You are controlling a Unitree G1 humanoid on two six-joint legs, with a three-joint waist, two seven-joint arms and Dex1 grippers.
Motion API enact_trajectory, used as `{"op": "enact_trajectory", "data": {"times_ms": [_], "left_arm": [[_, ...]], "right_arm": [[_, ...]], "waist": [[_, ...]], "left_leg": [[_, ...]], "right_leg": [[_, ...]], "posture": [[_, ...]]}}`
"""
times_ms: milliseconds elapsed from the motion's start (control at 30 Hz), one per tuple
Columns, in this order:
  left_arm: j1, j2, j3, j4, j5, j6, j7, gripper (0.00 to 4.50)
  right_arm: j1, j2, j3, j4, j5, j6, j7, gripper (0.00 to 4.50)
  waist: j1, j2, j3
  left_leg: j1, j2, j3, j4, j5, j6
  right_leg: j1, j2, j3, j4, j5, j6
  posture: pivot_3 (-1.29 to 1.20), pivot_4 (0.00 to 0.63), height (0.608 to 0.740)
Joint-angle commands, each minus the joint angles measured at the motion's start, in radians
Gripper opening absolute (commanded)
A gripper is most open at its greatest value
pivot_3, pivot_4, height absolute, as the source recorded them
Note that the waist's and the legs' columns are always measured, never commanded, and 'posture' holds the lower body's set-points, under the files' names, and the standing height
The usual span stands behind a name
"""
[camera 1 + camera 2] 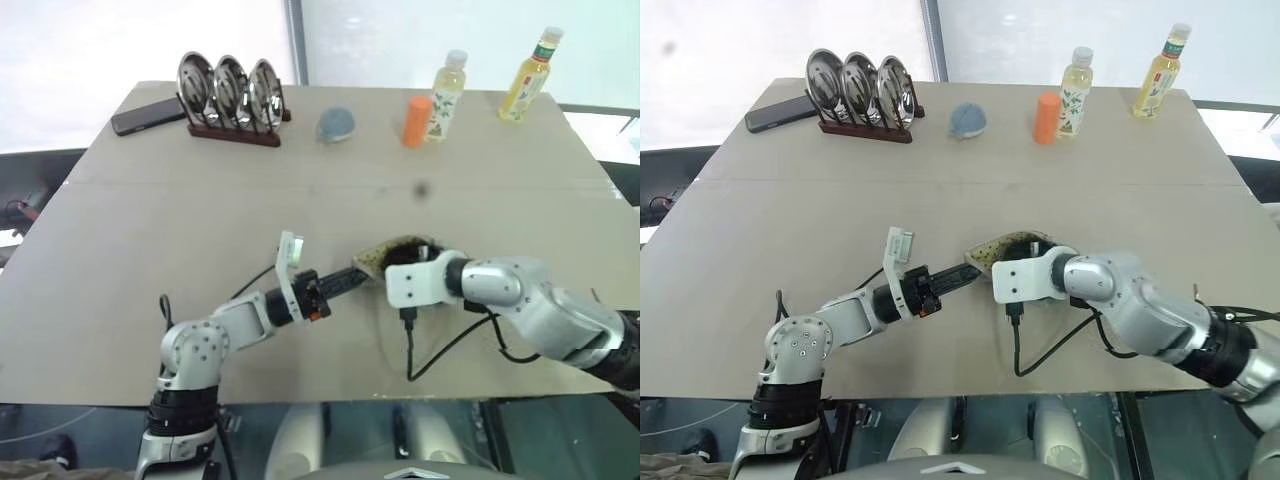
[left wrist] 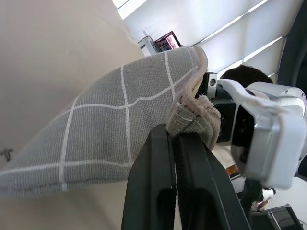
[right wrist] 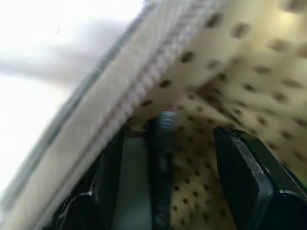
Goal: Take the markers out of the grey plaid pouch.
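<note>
The grey plaid pouch [image 1: 402,249] lies at the middle of the table [image 1: 200,220], its mouth gaping with the yellowish dotted lining showing. My left gripper [image 1: 355,277] is shut on the pouch's edge [image 2: 189,122] and holds that side up. My right gripper [image 3: 171,139] reaches into the mouth from the other side; in the eye views its wrist housing [image 1: 412,281] hides its fingers. In the right wrist view its fingers [image 3: 249,182] stand open inside the lining. A slim dark marker [image 3: 165,143] lies between them, blurred; no finger closes on it.
At the back of the table stand a rack of three metal plates [image 1: 232,95], a black phone [image 1: 147,116], a blue-grey lump [image 1: 336,124], an orange cylinder [image 1: 417,121] and two bottles [image 1: 448,95] [image 1: 530,75]. A black cable [image 1: 440,350] loops near the front edge.
</note>
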Motion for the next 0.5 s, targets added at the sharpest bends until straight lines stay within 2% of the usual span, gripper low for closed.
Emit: {"op": "enact_trajectory", "data": {"times_ms": [33,100,167,300,433,500], "left_arm": [[-0.006,-0.005,0.009,-0.026,-0.018,-0.017,-0.006,0.0],[-0.004,-0.005,0.006,-0.031,-0.01,-0.025,-0.004,0.0],[-0.002,-0.009,0.007,-0.031,0.01,-0.042,0.005,0.0],[-0.009,-0.008,-0.01,-0.014,0.084,-0.103,0.007,0.0],[-0.022,0.002,-0.067,0.022,0.237,-0.241,-0.021,0.0],[-0.032,0.002,-0.085,0.043,0.288,-0.289,-0.03,0.0]], "right_arm": [[0.027,0.042,0.031,0.086,-0.11,0.023,0.043,3.02],[0.054,0.055,0.005,0.085,-0.124,0.037,0.066,2.62],[0.081,0.052,-0.085,0.034,-0.092,0.056,0.083,1.98],[0.155,0.081,-0.317,-0.098,0.082,0.04,0.13,0.03],[0.21,0.165,-0.603,-0.197,0.326,0.089,0.163,0.03],[0.241,0.19,-0.69,-0.205,0.41,0.057,0.179,0.03]], "waist": [[0.0,0.0,0.0],[0.0,-0.001,-0.001],[0.001,-0.001,-0.001],[0.005,-0.001,-0.001],[0.005,-0.001,-0.001],[0.008,-0.001,-0.001]], "left_leg": [[0.0,0.0,0.0,0.0,0.0,0.0],[0.001,0.0,0.0,0.0,0.0,0.0],[0.002,0.0,-0.001,0.0,0.0,0.0],[0.001,-0.001,-0.001,0.001,0.0,0.0],[0.0,-0.001,-0.001,0.0,0.0,-0.001],[0.001,-0.001,-0.002,-0.001,0.0,-0.001]], "right_leg": [[0.0,0.0,0.0,0.0,0.0,0.0],[0.001,0.0,0.0,0.0,0.0,0.0],[0.002,0.0,0.0,0.0,0.0,0.0],[0.002,0.0,-0.001,0.0,0.0,0.0],[0.003,0.0,0.0,0.0,0.0,0.0],[0.003,0.0,-0.001,0.0,0.0,0.0]], "posture": [[0.0,0.15,0.74],[0.0,0.15,0.74],[0.0,0.15,0.74],[0.0,0.15,0.74],[0.0,0.15,0.74],[0.0,0.15,0.74]]}}
